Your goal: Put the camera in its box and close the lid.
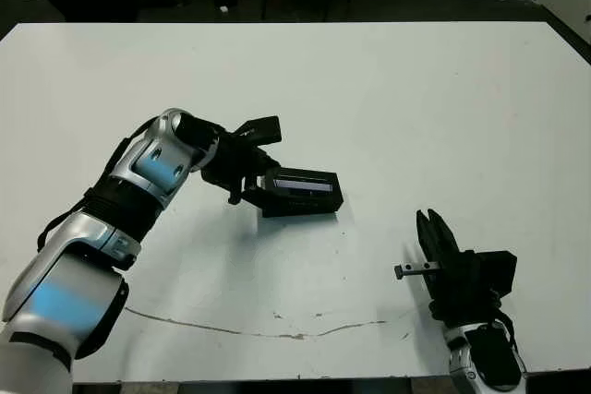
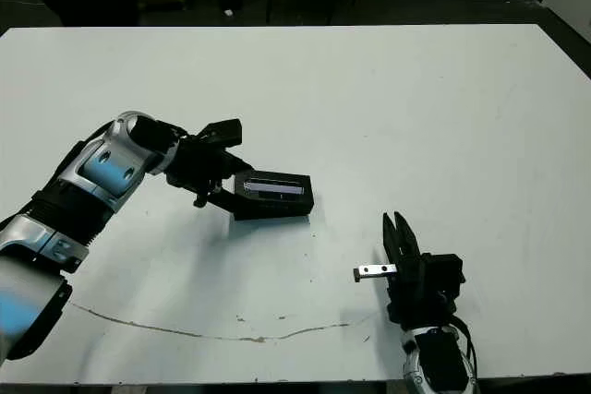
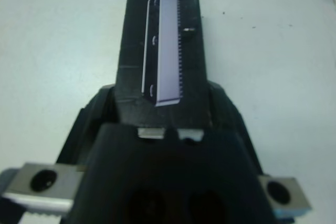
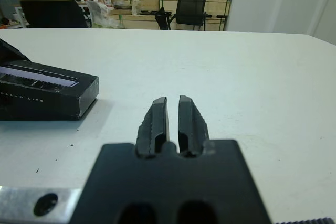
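Nearest, the right gripper (image 1: 436, 232) rests idle at the table's (image 1: 416, 89) near right, fingers together and empty. Left gripper (image 1: 251, 182) clamps the lid's (image 1: 302, 191) left end at table centre. Box and camera unseen, probably enclosed; next, release.

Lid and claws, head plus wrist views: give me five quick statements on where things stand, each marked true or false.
1. The lid with the silver stripe lies flat on the white table. True.
2. The left claw has its fingers either side of one end of the lid. True.
3. The right claw holds the camera. False: it is empty, fingers nearly together.
4. The right claw touches the lid. False: it sits well apart, nearer the table's front edge.
5. The camera lies loose on the table. False: none is visible.
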Robot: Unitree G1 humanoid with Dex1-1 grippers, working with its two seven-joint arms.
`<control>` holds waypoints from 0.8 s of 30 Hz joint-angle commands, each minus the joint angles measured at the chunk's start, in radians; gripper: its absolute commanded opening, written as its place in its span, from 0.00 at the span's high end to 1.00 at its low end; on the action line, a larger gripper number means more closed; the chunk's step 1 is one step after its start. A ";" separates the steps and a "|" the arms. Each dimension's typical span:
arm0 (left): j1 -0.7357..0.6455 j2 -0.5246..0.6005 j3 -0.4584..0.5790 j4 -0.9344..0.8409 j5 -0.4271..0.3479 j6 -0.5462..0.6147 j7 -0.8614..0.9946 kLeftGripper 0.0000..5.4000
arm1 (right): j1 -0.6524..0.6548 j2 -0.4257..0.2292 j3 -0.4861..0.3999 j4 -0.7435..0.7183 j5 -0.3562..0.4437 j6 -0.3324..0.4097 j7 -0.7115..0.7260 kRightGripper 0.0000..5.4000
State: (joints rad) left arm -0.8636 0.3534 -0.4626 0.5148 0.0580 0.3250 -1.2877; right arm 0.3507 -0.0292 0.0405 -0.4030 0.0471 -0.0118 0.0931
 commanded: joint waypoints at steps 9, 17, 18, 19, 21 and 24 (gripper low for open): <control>0.028 0.055 0.004 0.013 0.028 -0.004 0.013 0.54 | 0.016 -0.002 -0.003 0.003 0.012 0.022 0.000 1.00; 0.047 0.047 -0.002 0.011 0.024 0.001 0.013 0.54 | 0.025 -0.005 0.001 -0.013 0.008 0.010 -0.001 1.00; 0.049 0.045 -0.002 0.013 0.023 0.006 0.013 0.54 | 0.026 -0.005 0.000 -0.014 0.008 0.010 -0.001 1.00; 0.050 0.043 -0.003 0.013 0.023 0.010 0.013 0.54 | 0.027 -0.006 0.000 -0.017 0.006 0.014 -0.003 1.00; 0.054 0.040 -0.004 0.014 0.021 0.019 0.013 0.54 | 0.028 -0.007 -0.001 -0.020 0.005 0.018 -0.004 1.00; 0.061 0.042 -0.006 0.001 0.024 0.026 0.018 0.54 | 0.031 -0.006 -0.002 -0.027 0.007 0.031 -0.006 1.00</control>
State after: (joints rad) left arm -0.8296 0.3659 -0.4644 0.5065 0.0572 0.3314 -1.2794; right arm 0.3687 -0.0307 0.0419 -0.4269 0.0545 -0.0096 0.0915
